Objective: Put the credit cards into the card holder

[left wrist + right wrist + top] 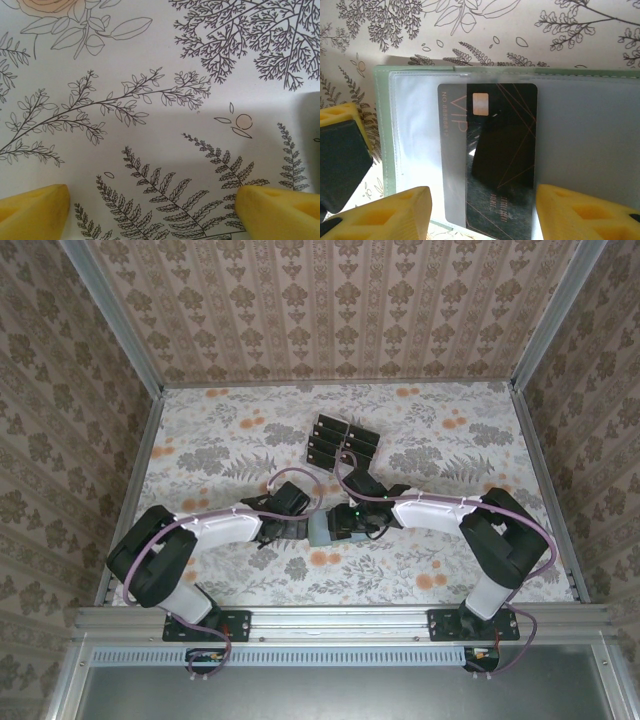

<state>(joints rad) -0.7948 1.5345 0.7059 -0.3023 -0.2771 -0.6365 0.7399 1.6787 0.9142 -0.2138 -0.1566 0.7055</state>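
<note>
The grey-green card holder (382, 125) lies open on the flowered cloth, its clear pocket facing up; it is also the card holder (320, 531) between the two arms. A dark credit card (505, 150) marked VIP lies on it, its left strip under the frosted plastic. My right gripper (482, 210) is open, its yellow fingers (570, 215) standing either side of the card's near end, with a small gap on the left. My left gripper (152, 200) is open over bare cloth, just left of the holder. In the top view the left gripper (288, 523) and right gripper (347, 522) nearly meet.
A rack of several dark cards (343, 439) sits further back, mid-table. A black and yellow part of the left gripper (340, 160) stands close to the holder's left edge. Patterned walls and metal rails (135, 475) enclose the table.
</note>
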